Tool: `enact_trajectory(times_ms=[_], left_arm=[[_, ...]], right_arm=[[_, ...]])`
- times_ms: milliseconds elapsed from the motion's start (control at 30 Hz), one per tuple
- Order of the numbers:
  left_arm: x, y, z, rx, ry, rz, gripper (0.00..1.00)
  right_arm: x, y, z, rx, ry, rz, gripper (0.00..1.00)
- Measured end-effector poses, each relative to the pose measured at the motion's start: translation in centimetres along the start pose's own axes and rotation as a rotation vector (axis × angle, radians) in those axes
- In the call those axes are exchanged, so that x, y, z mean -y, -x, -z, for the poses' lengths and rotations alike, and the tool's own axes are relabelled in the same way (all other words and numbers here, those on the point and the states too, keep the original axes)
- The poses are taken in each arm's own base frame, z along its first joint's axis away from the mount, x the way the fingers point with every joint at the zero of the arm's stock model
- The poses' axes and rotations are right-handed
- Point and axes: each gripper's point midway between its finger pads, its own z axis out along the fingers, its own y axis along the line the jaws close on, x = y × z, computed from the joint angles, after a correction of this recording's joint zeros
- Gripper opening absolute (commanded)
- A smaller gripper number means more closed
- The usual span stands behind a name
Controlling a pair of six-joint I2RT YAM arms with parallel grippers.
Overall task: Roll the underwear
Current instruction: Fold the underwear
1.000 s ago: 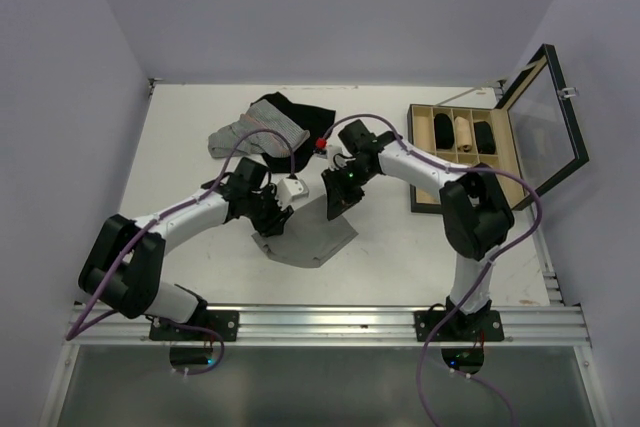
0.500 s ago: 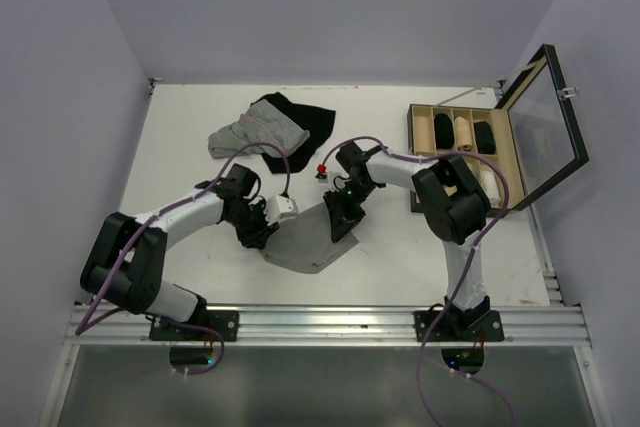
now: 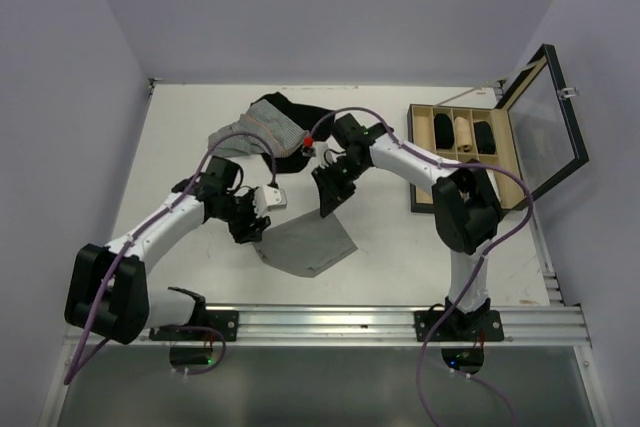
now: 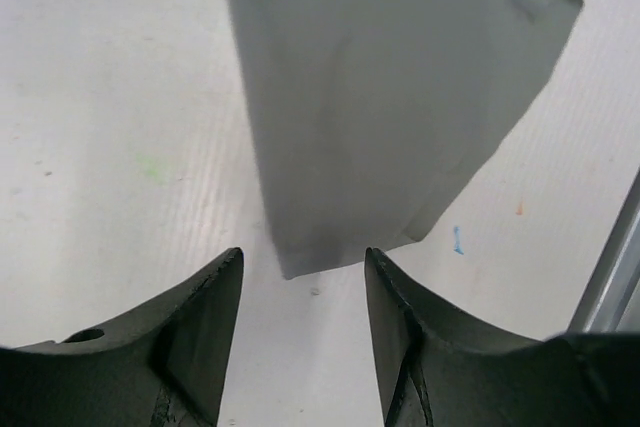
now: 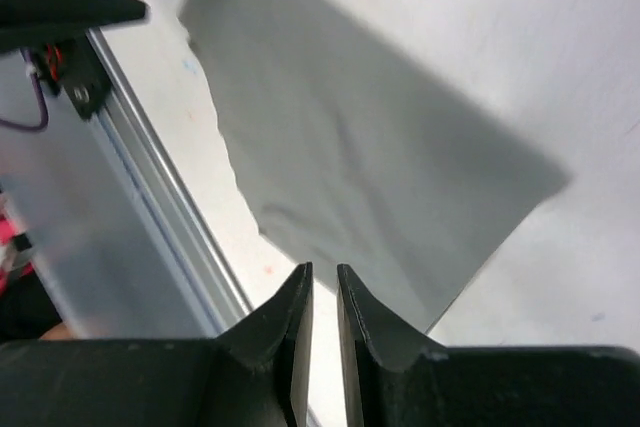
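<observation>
White surface (image 3: 180, 137) holds the grey underwear (image 3: 305, 245), lying flat near the middle, a bit toward 6 o'clock. The left pincer (image 4: 302, 259) is wide, with a corner of the cloth just past its gap. The right pincer (image 5: 323, 282) is almost closed, with nothing in it, at the cloth's 12 o'clock edge. More clothes (image 3: 262, 130) sit at 11 o'clock.

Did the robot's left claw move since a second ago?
Yes. The left gripper slid to the left, ending farther from the wooden box than before.
</observation>
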Motion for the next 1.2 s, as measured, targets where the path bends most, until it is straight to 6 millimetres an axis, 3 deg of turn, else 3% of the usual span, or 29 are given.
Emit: enact_trajectory(times_ms=[100, 233, 333, 567, 833, 1033, 1200], left_arm=[[-2.1, -0.3, 0.4, 0.011, 0.021, 0.067, 0.56], [-4.4, -2.9, -0.3, -0.025, 0.010, 0.209, 0.55], [-5.0, -4.7, -1.1, -0.046, -0.029, 0.299, 0.54], [-4.5, -4.4, -1.1, -0.008, -0.093, 0.335, 0.56], [-3.1, -4.0, -1.4, 0.015, -0.170, 0.362, 0.53], [-2.7, -3.8, -1.8, 0.032, -0.206, 0.383, 0.42], [-2.1, -4.1, -2.1, 0.027, -0.243, 0.397, 0.20]], right_arm=[[-0.2, 3.6, 1.6, 0.086, -0.042, 0.094, 0.21], [0.6, 5.6, 1.7, 0.114, -0.078, 0.133, 0.21], [2.5, 5.2, -0.1, 0.076, -0.101, 0.112, 0.21], [6.3, 2.6, -3.8, -0.019, -0.140, 0.063, 0.21], [6.9, 2.0, -4.3, -0.033, -0.150, 0.055, 0.20], [6.9, 2.0, -4.3, -0.033, -0.153, 0.054, 0.20], [6.9, 2.0, -4.3, -0.033, -0.154, 0.053, 0.20]])
